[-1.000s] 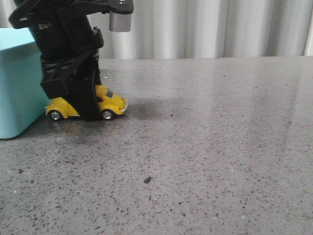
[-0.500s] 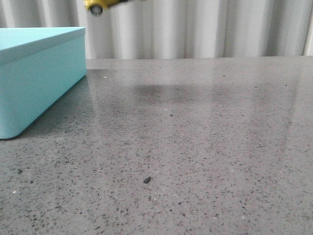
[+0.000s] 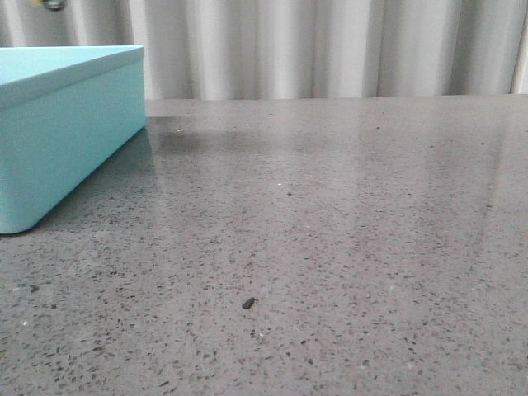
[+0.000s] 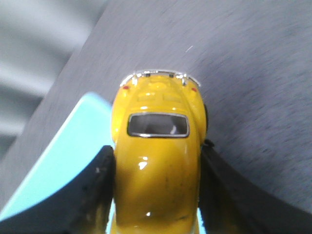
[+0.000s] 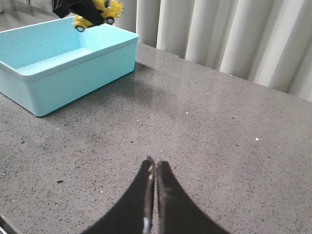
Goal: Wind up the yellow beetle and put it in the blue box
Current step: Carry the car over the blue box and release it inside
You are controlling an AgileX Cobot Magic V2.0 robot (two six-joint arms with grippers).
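The yellow beetle (image 4: 157,165) hung in the air above the far rim of the blue box (image 5: 73,68), pinched on both sides by the left gripper (image 4: 155,195), while the right gripper (image 5: 155,195) hovered low over the speckled grey table (image 3: 330,231), its fingers pressed together.

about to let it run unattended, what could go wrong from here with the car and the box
1. The left tool pinches the glossy yellow beetle only by its sides, so it might slip out mid-air.
2. In the right wrist view the beetle hangs near the far rim of the blue box; released early, it could clip the rim or land outside.
3. Released from this height, it may bounce or roll inside.
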